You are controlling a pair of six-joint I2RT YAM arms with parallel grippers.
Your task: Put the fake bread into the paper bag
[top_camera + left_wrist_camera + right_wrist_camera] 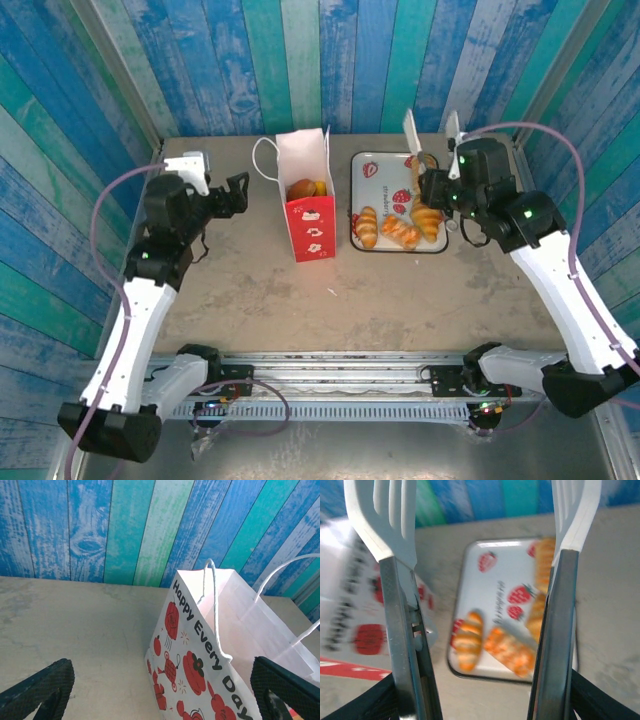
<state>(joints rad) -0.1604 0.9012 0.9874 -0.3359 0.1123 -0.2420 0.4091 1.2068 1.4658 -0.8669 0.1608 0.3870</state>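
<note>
paper bag (308, 215) upright beside tray (390, 158), some bread (305, 188) inside, more on tray. left gripper (237, 192) beside bag, jaws wide apart. right gripper (438, 188) clamped on tongs (411, 130), tips apart, empty. seemingly between picks; calls for lowering tongs around croissant (367, 227), squeezing.

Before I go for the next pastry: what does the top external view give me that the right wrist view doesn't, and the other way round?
Top external: the paper bag seen from above, its mouth open with fake bread already inside, and the left gripper open beside it.
Right wrist: a close look at the tongs held in the right gripper, their slotted white tips apart with nothing between them.
Both: the strawberry tray with pastries on it and the bag next to it, though the wrist picture is blurred.
</note>
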